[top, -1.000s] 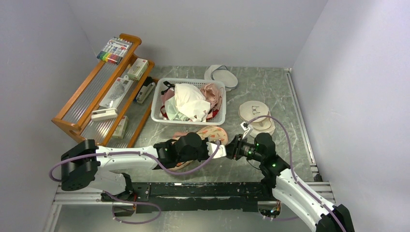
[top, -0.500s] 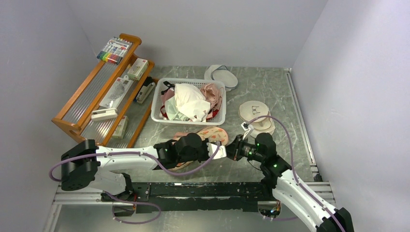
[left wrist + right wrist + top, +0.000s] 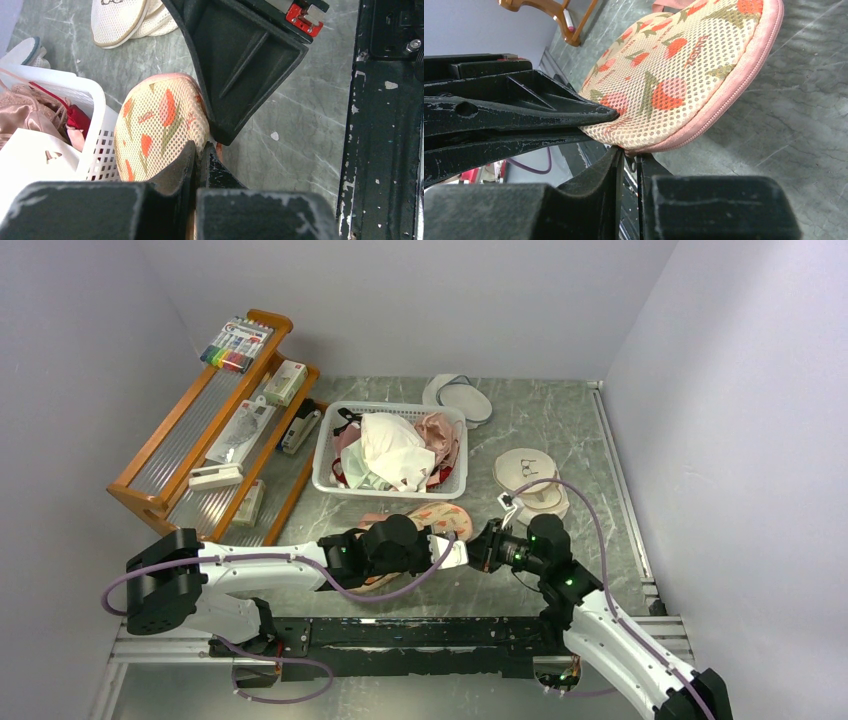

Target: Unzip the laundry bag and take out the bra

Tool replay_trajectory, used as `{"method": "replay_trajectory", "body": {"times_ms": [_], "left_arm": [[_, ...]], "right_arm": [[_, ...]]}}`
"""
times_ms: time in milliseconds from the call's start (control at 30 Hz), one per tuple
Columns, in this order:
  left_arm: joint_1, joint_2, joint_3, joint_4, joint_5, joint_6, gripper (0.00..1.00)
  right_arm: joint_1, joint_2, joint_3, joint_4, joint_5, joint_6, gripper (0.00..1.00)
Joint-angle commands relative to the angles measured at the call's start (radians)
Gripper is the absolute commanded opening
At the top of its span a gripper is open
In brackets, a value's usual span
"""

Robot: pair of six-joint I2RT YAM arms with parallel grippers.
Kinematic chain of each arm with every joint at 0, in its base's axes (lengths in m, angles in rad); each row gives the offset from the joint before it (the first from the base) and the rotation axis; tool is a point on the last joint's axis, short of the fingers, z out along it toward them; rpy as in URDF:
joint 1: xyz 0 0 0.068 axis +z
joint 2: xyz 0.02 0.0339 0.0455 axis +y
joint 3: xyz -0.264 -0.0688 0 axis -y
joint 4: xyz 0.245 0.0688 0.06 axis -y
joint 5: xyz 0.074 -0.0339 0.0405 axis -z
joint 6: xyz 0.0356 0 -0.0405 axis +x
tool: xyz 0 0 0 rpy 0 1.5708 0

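The grey marbled table (image 3: 590,450) carries a wooden rack (image 3: 215,430) at the left and a white basket (image 3: 325,445) full of clothes at the middle. Just in front of the basket, held tilted above the table, is the laundry bag (image 3: 684,65), peach mesh with red flowers and pink trim. Its zipper runs closed along the edge I can see. My two arms meet at its near end. My left gripper (image 3: 197,152) is pressed together on the bag's edge, with the mesh fabric caught between its fingers. My right gripper (image 3: 630,157) sits just beside it, its fingers nearly together and pinching the small metal zipper pull (image 3: 630,163) under the pink trim.
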Motion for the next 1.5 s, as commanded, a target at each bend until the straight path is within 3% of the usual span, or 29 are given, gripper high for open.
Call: {"method": "replay_trajectory", "body": {"times_ms": [0, 100, 267, 400, 767, 967, 1100, 1467], "left_arm": [[0.012, -0.029, 0.024, 0.022, 0.003, 0.009, 0.07], [0.023, -0.024, 0.039, 0.014, 0.024, 0.002, 0.07], [0.032, -0.023, 0.056, -0.014, 0.061, -0.013, 0.07], [0.042, -0.027, 0.025, 0.043, 0.041, -0.007, 0.07], [0.063, -0.019, 0.058, 0.001, 0.091, -0.027, 0.07], [0.074, -0.011, 0.055, 0.01, 0.09, -0.022, 0.07], [0.083, -0.028, 0.05, 0.002, 0.09, -0.014, 0.07], [0.084, -0.025, 0.027, -0.02, 0.085, 0.062, 0.07]], "right_arm": [[-0.005, -0.037, -0.006, -0.042, 0.011, 0.011, 0.13], [-0.005, -0.05, -0.003, -0.047, -0.011, 0.016, 0.12], [-0.006, -0.036, -0.008, -0.048, -0.013, -0.011, 0.2], [-0.005, -0.012, -0.001, 0.013, 0.002, 0.003, 0.2], [-0.005, 0.051, -0.018, 0.15, 0.001, 0.014, 0.19], [-0.005, 0.066, 0.013, 0.103, 0.027, -0.009, 0.15], [-0.005, 0.071, 0.04, -0.028, 0.114, -0.056, 0.0], [-0.005, 0.085, 0.129, -0.275, 0.617, 0.0, 0.0]]}}
